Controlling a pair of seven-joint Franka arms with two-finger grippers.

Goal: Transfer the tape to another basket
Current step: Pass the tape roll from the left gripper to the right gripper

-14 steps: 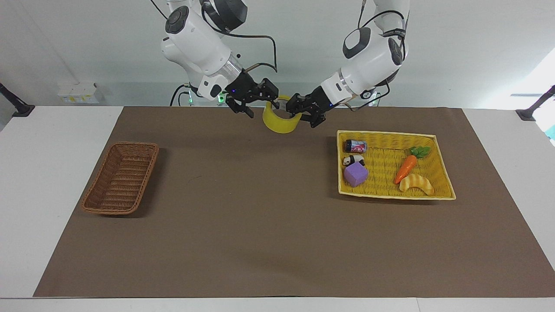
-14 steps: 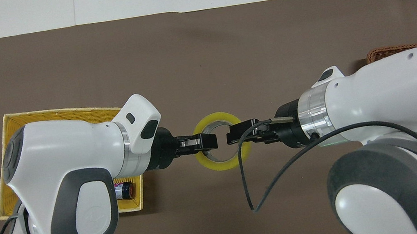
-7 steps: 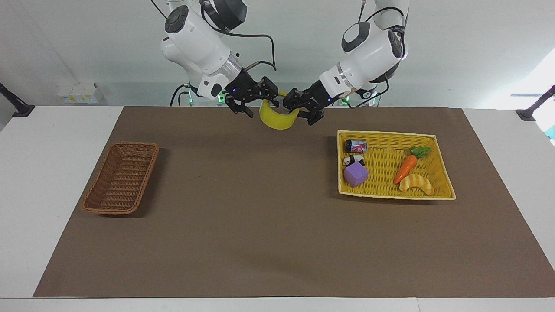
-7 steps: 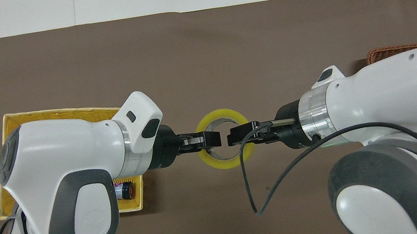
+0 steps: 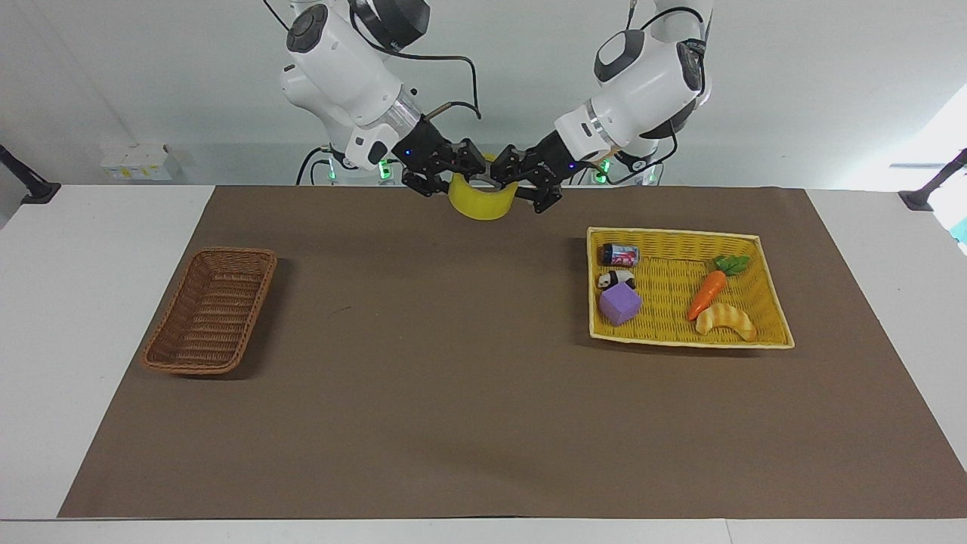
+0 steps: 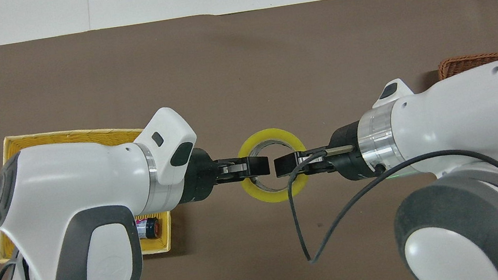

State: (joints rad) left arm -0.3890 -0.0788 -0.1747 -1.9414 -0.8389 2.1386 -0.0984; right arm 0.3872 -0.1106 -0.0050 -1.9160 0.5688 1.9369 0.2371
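While the wide roll of translucent yellow packing tape (image 5: pixel 482 202) hangs in the air over the brown mat (image 5: pixel 468 393) near the robots' edge of the table, both arms meet at it from either end. The left gripper (image 5: pixel 521 175) clamps 1 side of the ring's wall; the right gripper (image 5: pixel 446 171) reaches the other side, and from above its black fingers (image 6: pixel 285 164) straddle the wall there, though I cannot tell whether they pinch it. The roll's pale grey core shows through the glossy ring in the overhead view (image 6: pixel 274 171), its hole facing upward.

The small deep rectangular basket of brown woven wicker (image 5: pixel 212 310) sits at the right arm's end of the table, its sloping ribbed sides bare inside. From overhead only a sliver of its rim (image 6: pixel 470 61) shows past the right arm's white shell.

At the left arm's end lies the flat bright yellow woven tray (image 5: pixel 764 291), holding a purple cube (image 5: pixel 620 304), a small black-and-white panda figure (image 5: pixel 616 279), a small dark can on its side (image 5: pixel 620 255), an orange carrot with green leaves (image 5: pixel 708 294) and a ridged pale yellow crescent (image 5: pixel 726 320). The left arm covers most of the tray from above.
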